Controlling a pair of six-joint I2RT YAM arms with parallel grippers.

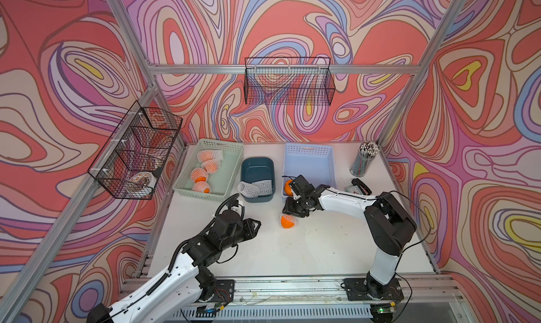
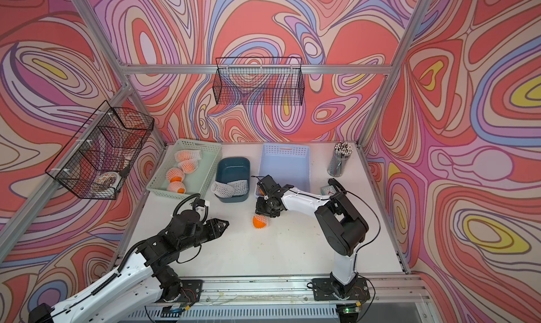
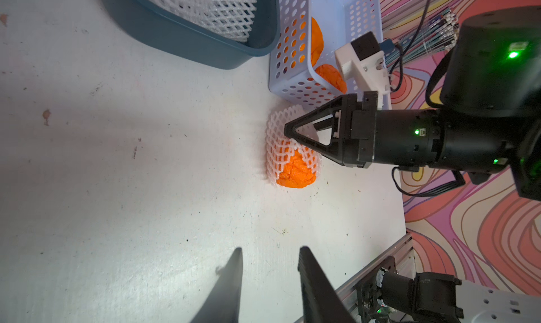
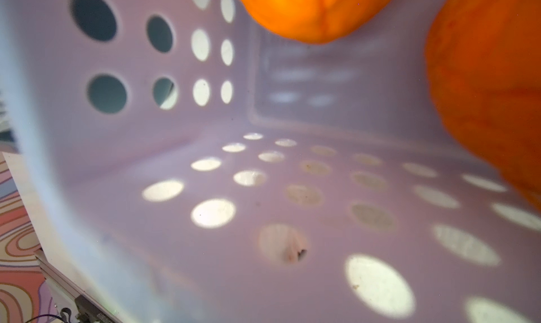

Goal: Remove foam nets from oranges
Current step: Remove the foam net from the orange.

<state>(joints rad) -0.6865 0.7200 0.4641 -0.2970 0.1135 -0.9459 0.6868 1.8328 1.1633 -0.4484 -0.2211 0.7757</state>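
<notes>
An orange (image 3: 295,172), half in its net (image 3: 278,148), lies on the table (image 3: 117,160) just beside the blue basket (image 3: 292,81). The right gripper (image 3: 288,129) is set at the net's loose end, but whether it is clamped cannot be told. The left gripper (image 3: 271,248) is held narrowly parted and empty, apart from the fruit. If the net is pulled with the fruit unheld, the orange may be dragged or rolled. The approach is crowded by the basket wall. A dark tub (image 3: 190,40) of shed nets stands near.
</notes>
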